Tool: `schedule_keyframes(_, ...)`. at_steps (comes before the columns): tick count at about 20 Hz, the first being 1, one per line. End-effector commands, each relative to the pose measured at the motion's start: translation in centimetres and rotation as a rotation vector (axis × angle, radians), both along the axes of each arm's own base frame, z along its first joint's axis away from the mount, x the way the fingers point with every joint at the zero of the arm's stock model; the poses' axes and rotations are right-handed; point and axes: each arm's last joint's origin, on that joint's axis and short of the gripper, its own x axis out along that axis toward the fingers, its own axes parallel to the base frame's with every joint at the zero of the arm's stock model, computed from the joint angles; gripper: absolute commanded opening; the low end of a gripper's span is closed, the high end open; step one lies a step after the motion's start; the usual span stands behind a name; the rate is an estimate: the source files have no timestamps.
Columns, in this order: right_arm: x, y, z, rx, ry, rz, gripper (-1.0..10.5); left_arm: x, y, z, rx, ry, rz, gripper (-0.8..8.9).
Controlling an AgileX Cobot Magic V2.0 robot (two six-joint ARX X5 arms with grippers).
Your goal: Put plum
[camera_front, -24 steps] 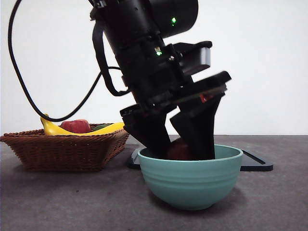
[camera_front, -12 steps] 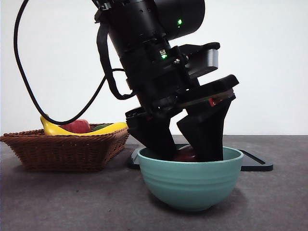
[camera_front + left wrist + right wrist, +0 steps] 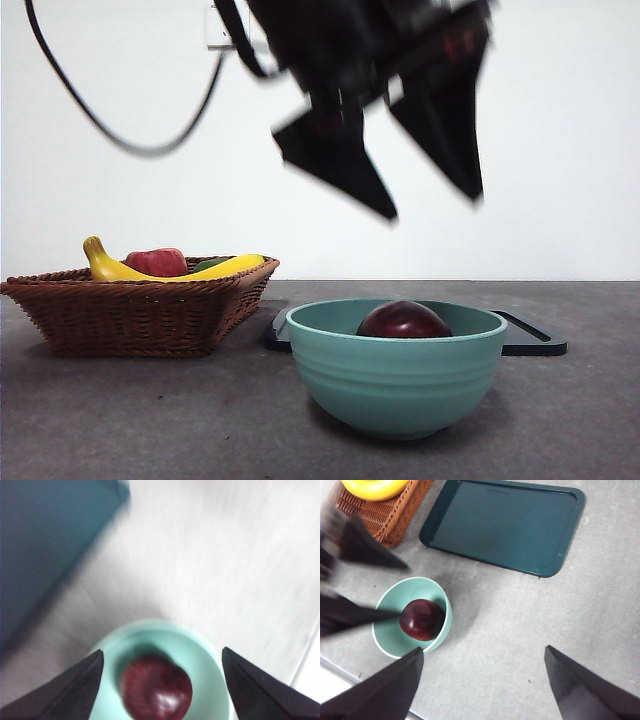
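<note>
The plum (image 3: 405, 320), dark maroon and glossy, lies in the teal bowl (image 3: 400, 385) at the table's front middle. It also shows in the left wrist view (image 3: 157, 690) and the right wrist view (image 3: 422, 619), inside the bowl (image 3: 200, 652) (image 3: 387, 630). My left gripper (image 3: 432, 205) hangs open and empty well above the bowl, blurred by motion; its jaws (image 3: 162, 651) stand wide apart over the plum. It also shows blurred in the right wrist view (image 3: 402, 591). My right gripper (image 3: 483, 649) is open and empty, high over the table beside the bowl.
A wicker basket (image 3: 130, 310) at the left holds a banana (image 3: 180, 270) and a red apple-like fruit (image 3: 157, 262). A dark teal tray (image 3: 505, 525) lies flat behind the bowl; its edge shows in the front view (image 3: 535, 345).
My left gripper has risen out of the bowl and now hangs high above it. The plum stays in the bowl, free of the jaws.
</note>
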Motion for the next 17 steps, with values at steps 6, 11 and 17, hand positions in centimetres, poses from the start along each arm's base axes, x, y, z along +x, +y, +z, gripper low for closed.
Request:
schedule_keyframes(6, 0.2, 0.0, 0.6, -0.003, -0.029, 0.009, 3.9, 0.0, 8.2, 8.8, -0.166, -0.161, 0.178, 3.81)
schedule_keyframes(11, 0.2, 0.0, 0.6, -0.003, -0.030, 0.009, 3.9, -1.9, 15.3, 11.7, -0.214, -0.240, 0.324, 3.82)
schedule_keyframes(17, 0.2, 0.1, 0.6, 0.011, -0.028, 0.022, 3.9, -6.3, 19.4, 6.6, -0.278, -0.122, 0.273, 3.80)
